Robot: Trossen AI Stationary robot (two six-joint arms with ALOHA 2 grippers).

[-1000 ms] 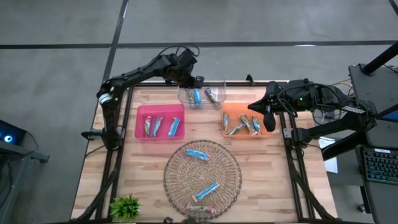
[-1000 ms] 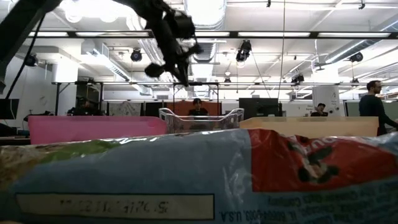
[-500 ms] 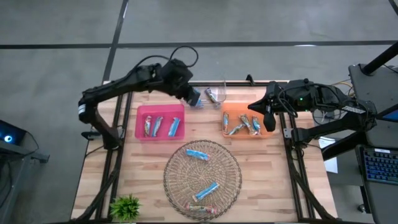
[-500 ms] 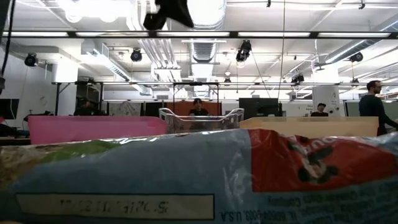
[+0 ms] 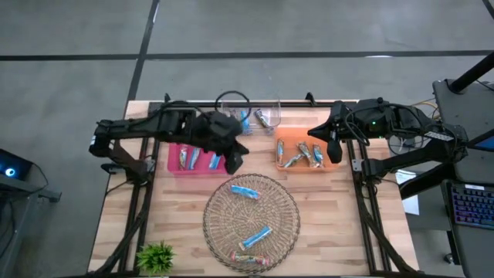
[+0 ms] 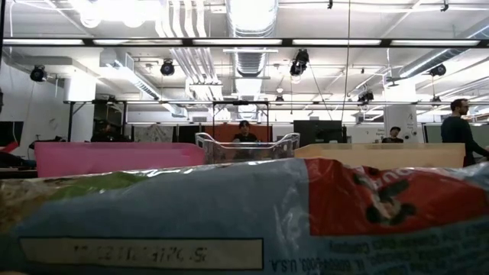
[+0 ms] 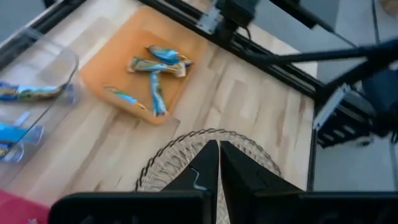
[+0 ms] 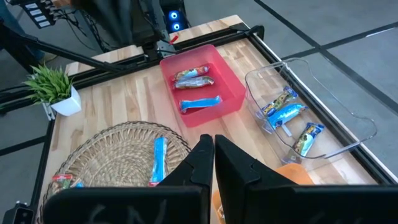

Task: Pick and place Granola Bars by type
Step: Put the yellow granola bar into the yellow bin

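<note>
Granola Bars in shiny blue, silver and reddish wrappers lie in a round wire basket (image 5: pixel 251 220), a pink tray (image 5: pixel 181 158), a clear tray (image 5: pixel 270 114) and an orange tray (image 5: pixel 292 147). One basket bar (image 5: pixel 245 190) lies flat near the far rim. My left gripper (image 5: pixel 233 162) hangs shut and empty above the pink tray's right end, near the basket's far rim (image 7: pixel 186 138). My right gripper (image 5: pixel 333 154) waits shut and empty over the orange tray's right edge. In the low view one wrapped bar (image 6: pixel 244 218) fills the foreground, and neither gripper shows.
A small green plant (image 5: pixel 156 255) stands at the table's near left corner. Bare wood (image 5: pixel 332 224) lies to the right of the basket. Black frame rails run along the table's left and right sides. People stand in the room beyond the table.
My left gripper has swung from above the clear tray at the far edge toward the near edge, and now stands over the pink tray's right end. It has risen out of the low view and rolled, staying shut. The bars and trays have not moved.
</note>
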